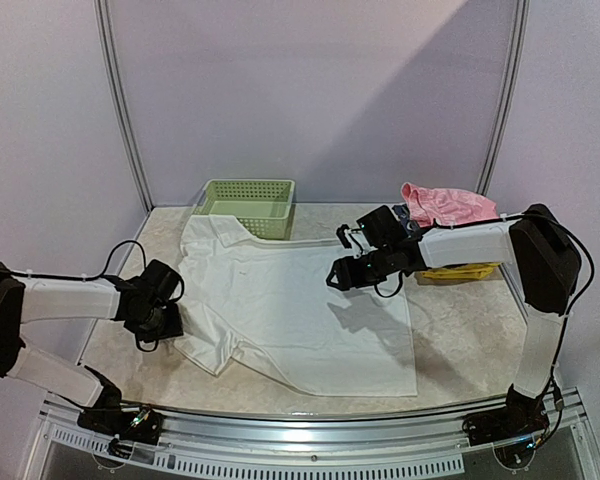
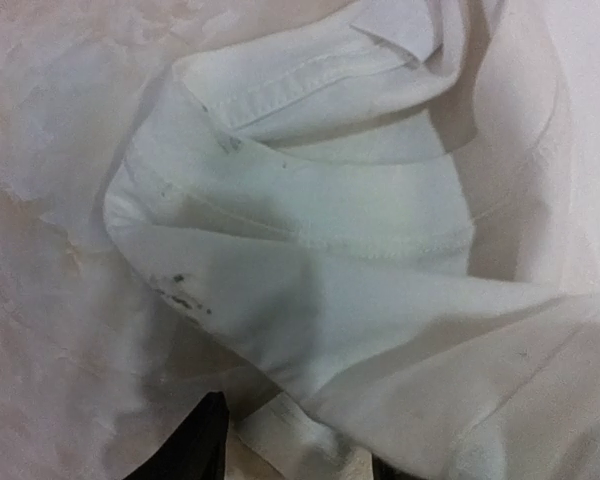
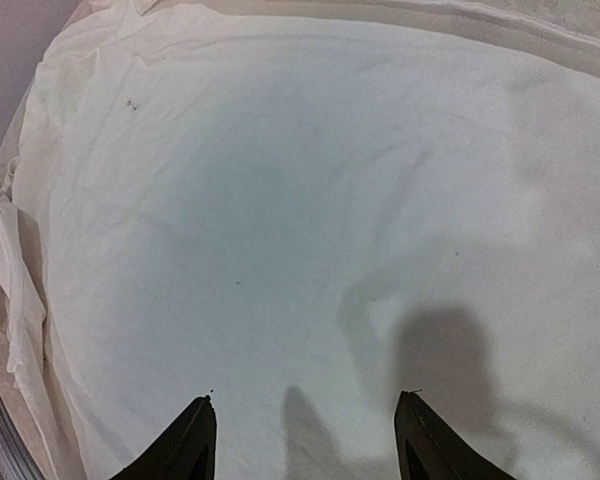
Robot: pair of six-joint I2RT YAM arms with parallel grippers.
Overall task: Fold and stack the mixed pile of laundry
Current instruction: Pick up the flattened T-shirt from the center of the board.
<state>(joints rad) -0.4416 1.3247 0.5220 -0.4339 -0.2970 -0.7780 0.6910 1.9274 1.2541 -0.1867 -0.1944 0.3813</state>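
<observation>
Two grippers, at least three garments, two baskets.
Left gripper (image 1: pixel 170 328) sits at the bunched sleeve of the one white shirt (image 1: pixel 300 320), which is spread flat; whether it grips is unclear. Right gripper (image 1: pixel 338 276) hovers above the shirt, fingers apart, empty. One pink piece (image 1: pixel 442 205) lies far right, and one green basket (image 1: pixel 245 205) stands behind.

I see white shirt (image 1: pixel 300 310) spread centre frame, left gripper (image 1: pixel 165 322) at its sleeve on frame left, right gripper (image 1: pixel 342 273) over its upper right, pink piece (image 1: pixel 445 205) upper right, green basket (image 1: pixel 247 203) top centre.

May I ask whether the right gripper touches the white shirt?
Apart: right wrist view shows the right gripper casting an offset shadow on the white shirt.
</observation>
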